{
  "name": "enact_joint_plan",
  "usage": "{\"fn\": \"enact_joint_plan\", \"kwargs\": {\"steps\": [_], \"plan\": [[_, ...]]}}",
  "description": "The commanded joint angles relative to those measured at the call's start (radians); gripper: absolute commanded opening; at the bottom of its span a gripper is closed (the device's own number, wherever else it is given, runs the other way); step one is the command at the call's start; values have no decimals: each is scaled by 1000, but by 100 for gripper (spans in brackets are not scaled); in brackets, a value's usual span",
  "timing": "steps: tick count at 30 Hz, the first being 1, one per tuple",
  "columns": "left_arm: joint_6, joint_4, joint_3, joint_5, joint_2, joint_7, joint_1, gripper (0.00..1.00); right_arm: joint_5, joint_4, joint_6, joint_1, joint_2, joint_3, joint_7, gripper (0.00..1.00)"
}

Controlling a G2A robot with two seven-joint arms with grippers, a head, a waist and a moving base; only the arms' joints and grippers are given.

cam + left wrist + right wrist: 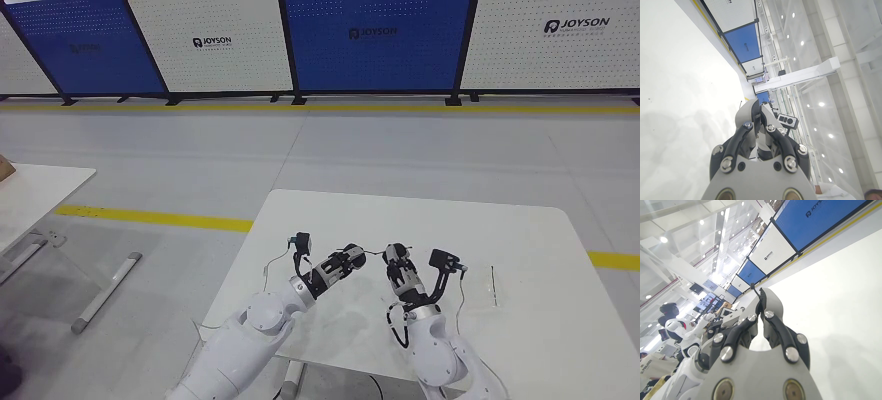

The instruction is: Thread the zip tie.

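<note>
Over the middle of the white counter (430,215), well apart from its edges, the right gripper (761,297) pinches the black zip tie (754,289) between pressed jaws, its head sticking out. The left gripper (759,108), just beside it, has its jaws pressed together too. The blue and white panels (375,45) behind carry printed logos.

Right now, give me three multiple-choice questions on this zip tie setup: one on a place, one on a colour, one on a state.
1. Where are the left gripper and right gripper?
A) close together over the white table
B) above the floor
C) at opposite table corners

2. The zip tie in the right gripper is:
A) red
B) black
C) yellow

3. The right gripper's fingers are:
A) spread wide
B) holding a cup
C) shut on the zip tie

Answers: 1 A, the top view shows them nearly meeting above it. 2 B, its strap and head are black. 3 C, they pinch its strap.
</note>
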Motion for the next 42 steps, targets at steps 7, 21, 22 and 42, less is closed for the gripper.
{"fn": "enact_joint_plan", "kwargs": {"steps": [7,21,22,42], "plan": [[0,0,0,0,0,0,0,0,-7,2,-17,0,-2,3,14,0],[0,0,0,0,0,0,0,0,-11,13,-19,4,-7,9,23,0],[0,0,0,0,0,0,0,0,-14,12,-19,2,-7,10,20,7],[0,0,0,0,0,0,0,0,-87,-37,-40,-54,-1,32,-7,2]]}}
